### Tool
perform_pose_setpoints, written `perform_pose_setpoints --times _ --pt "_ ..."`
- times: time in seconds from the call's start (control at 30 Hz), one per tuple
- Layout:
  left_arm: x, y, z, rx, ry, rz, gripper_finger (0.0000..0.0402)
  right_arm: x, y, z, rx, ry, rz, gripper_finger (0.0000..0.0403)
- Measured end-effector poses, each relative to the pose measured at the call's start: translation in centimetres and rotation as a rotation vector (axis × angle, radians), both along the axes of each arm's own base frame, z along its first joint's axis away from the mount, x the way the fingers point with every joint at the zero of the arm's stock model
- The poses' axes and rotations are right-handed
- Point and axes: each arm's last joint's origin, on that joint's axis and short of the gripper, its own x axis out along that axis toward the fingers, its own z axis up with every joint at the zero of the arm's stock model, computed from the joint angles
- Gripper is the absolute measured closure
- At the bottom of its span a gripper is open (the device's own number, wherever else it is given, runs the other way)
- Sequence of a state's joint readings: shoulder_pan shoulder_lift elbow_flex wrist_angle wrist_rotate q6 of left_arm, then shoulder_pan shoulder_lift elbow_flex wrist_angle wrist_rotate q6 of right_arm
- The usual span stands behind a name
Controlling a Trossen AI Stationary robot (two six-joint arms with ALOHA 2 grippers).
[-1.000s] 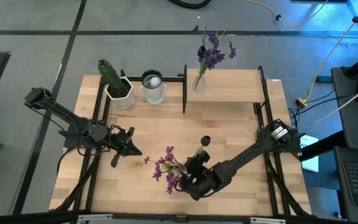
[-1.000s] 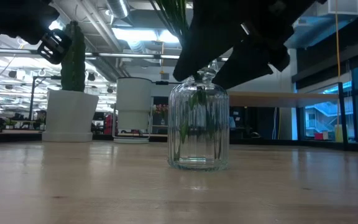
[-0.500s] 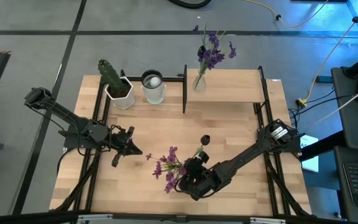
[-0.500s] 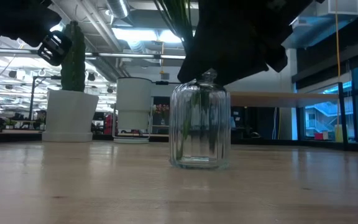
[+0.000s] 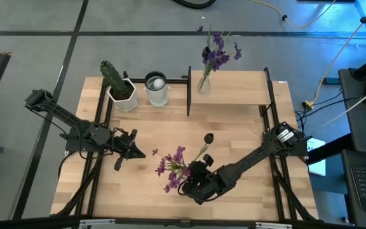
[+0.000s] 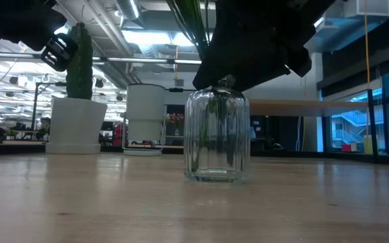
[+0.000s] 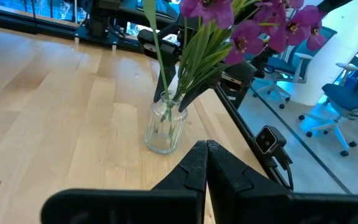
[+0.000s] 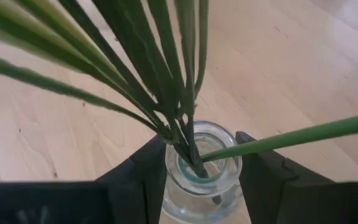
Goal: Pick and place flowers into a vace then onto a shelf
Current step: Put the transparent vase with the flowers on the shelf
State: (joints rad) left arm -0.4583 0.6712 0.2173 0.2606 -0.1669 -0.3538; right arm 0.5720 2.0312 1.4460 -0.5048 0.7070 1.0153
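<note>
Two bunches show: pink flowers [image 5: 172,166] stand in a glass vase [image 6: 216,138] on the worktop [image 5: 234,127], the right tool [image 8: 199,171] pinching its neck; violet flowers [image 5: 216,54] sit on the shelf [image 5: 246,89]. Left tool [image 5: 136,153], fingers pressed together, hovers nearby.

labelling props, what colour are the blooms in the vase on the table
Pinkish purple blooms on green stems, clearest in the left wrist view.

Bright, even overhead light; backlit low view with ceiling glare; blurred close stems [image 8: 166,68].
</note>
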Motion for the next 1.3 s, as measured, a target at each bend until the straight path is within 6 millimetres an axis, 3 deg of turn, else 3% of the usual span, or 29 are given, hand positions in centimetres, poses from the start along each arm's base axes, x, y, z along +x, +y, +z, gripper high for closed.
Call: perform_pose_setpoints --times 0.17,0.3,0.5,0.67,0.8,1.07,1.3 --pt "0.0 0.0 0.0 0.000 0.000 0.000 0.0398 0.5 0.2 1.7 -0.002 0.026 0.000 0.0243" --pt "0.0 0.0 0.0 0.000 0.000 0.000 0.0398 1.0 -0.1 5.3 -0.012 0.038 -0.044 0.0243" --pt "0.0 0.0 0.0 -0.002 -0.004 -0.001 0.0398 0.5 -1.8 13.8 -0.037 0.045 -0.088 0.0241" --pt "0.0 0.0 0.0 -0.003 -0.004 -0.003 0.0398 -2.1 -4.0 20.8 -0.029 0.003 -0.082 0.0241" --pt "0.0 0.0 0.1 -0.003 -0.005 -0.003 0.0398 -4.5 -5.9 25.0 -0.021 -0.064 -0.052 0.0241" --pt "0.0 0.0 0.1 0.052 -0.029 -0.015 0.0398 -6.7 -10.5 29.2 -0.072 -0.155 -0.031 0.0240" --pt "0.0 0.1 0.3 0.114 -0.061 -0.043 0.0398 -5.6 -14.9 33.0 -0.131 -0.347 0.132 0.0240"
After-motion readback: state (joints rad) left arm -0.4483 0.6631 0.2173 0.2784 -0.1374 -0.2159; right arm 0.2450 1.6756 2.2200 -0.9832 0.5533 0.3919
